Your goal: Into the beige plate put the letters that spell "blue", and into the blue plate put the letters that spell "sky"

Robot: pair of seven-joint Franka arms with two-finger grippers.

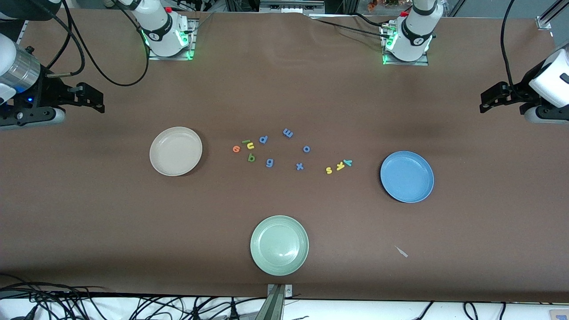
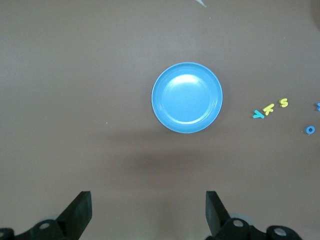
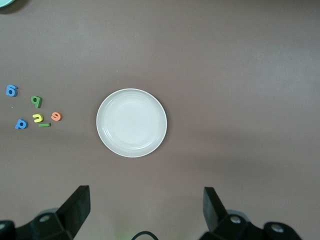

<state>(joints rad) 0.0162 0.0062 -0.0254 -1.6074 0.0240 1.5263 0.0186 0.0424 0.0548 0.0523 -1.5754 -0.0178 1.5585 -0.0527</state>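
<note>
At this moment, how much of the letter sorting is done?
Nothing yet. The beige plate and blue plate hold no letters. The b, l, u, e letters and s, k, y letters lie on the table between the plates. The left gripper and right gripper wait open, holding nothing. All seven letters remain.

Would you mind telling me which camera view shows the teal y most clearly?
The left wrist view shows the teal y best: it looks larger there, beside the yellow k and near the blue plate. The front view shows it too, but tiny. The right wrist view does not show it.
</note>
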